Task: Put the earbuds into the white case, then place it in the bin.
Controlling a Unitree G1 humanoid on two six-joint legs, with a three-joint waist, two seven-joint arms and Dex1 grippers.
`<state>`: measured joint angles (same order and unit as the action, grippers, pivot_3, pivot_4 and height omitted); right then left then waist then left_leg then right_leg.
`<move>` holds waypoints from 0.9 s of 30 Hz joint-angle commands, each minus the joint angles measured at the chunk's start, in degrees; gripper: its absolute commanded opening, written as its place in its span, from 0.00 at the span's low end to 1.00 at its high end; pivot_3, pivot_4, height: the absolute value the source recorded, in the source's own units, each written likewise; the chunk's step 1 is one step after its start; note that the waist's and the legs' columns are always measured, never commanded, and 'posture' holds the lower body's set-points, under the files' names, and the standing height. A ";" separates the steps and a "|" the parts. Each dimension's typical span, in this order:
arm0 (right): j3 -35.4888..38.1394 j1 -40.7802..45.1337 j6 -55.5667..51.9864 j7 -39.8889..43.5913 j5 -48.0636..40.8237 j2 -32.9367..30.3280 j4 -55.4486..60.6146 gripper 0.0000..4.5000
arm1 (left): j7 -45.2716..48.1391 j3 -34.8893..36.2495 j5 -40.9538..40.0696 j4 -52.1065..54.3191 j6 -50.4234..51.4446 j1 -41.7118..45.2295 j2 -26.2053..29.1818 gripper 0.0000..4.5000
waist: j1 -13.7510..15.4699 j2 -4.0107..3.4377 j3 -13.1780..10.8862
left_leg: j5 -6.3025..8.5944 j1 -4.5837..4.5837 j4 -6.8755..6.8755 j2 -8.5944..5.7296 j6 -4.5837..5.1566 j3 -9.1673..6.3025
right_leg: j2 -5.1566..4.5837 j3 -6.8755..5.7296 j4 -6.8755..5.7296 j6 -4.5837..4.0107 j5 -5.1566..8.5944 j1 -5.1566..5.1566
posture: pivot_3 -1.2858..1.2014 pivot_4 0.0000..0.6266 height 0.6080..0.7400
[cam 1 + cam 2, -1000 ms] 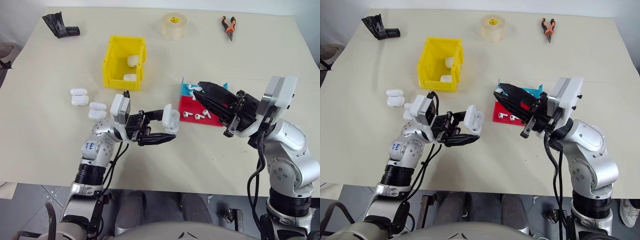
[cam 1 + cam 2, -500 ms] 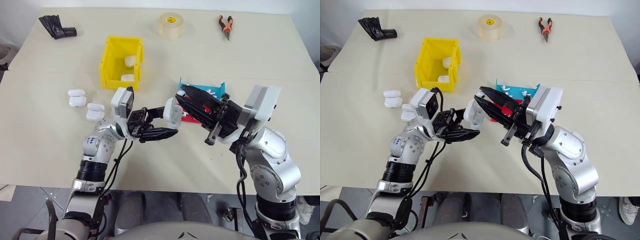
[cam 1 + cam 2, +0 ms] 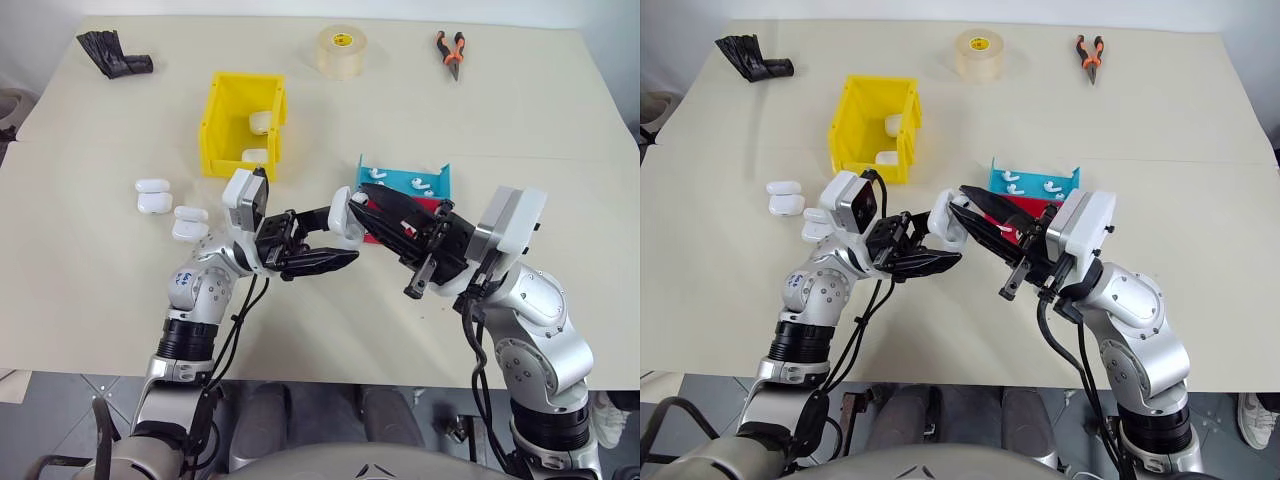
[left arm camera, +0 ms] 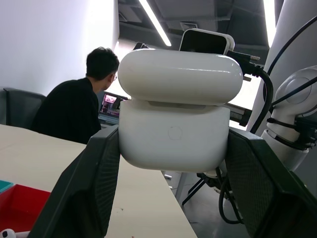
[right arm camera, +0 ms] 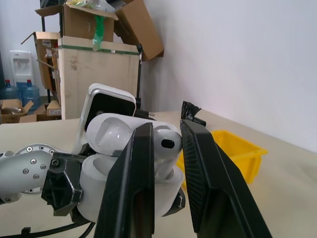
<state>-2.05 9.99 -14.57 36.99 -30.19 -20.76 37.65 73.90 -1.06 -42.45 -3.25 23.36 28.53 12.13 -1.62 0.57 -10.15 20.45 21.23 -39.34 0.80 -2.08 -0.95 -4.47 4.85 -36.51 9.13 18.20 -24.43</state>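
Earbud [image 5: 167, 144] pinched in right gripper [image 3: 975, 205], tip-to-tip with open-lidded case [image 3: 347, 212] clamped by left gripper [image 3: 335, 240]. Case mouth just beyond earbud, along fingers. Bin [image 3: 222, 120] behind left arm.

At the far edge of your surface [image 3: 120, 300] you see a tape roll [image 3: 341, 50], orange-handled pliers [image 3: 451, 50] and a black plastic bag.

bin [image 3: 222, 135] sitting behind-left, two cases inside | tray [image 3: 432, 182] lying right of bin | spare cases [image 3: 154, 195] lying left | tape roll [image 3: 341, 50], pliers [image 3: 451, 49] resting behind
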 commanded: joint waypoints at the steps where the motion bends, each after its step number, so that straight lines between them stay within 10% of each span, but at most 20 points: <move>1: -0.13 -1.07 2.47 0.85 1.04 -0.57 -0.23 0.12 | 0.00 0.76 -1.51 1.42 0.05 0.95 -0.34 0.62 | 0.00 0.00 0.00 | 0.00 0.00 0.00 0.00 0.00 0.00 | 0.00 0.00 0.00 0.00 0.00 0.00 | 0.52 0.24 1.00; 15: -0.88 -2.50 4.82 5.66 0.65 -4.95 -2.28 0.12 | 2.25 0.09 0.05 1.15 -1.61 1.24 -0.24 0.62 | 0.02 0.00 0.00 | 0.00 0.00 0.00 0.00 0.00 0.00 | 0.00 0.00 0.01 0.00 0.00 0.00 | 0.52 0.24 1.00; 27: 4.98 -0.38 0.23 6.79 -6.14 -10.13 -2.32 0.91 | 4.40 -0.93 4.41 -0.90 -7.79 0.14 -0.58 0.62 | 0.05 0.00 0.00 | -0.01 0.00 0.00 0.00 0.00 0.00 | 0.00 0.00 0.01 0.00 0.00 0.01 | 0.52 0.24 1.00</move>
<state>1.46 9.89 -13.90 42.58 -35.35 -29.64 35.25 77.95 -1.85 -38.41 -4.88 17.84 28.52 11.94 -1.56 0.57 -10.15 20.44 21.23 -39.34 0.80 -2.08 -0.95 -4.47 4.85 -36.50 9.13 18.20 -24.42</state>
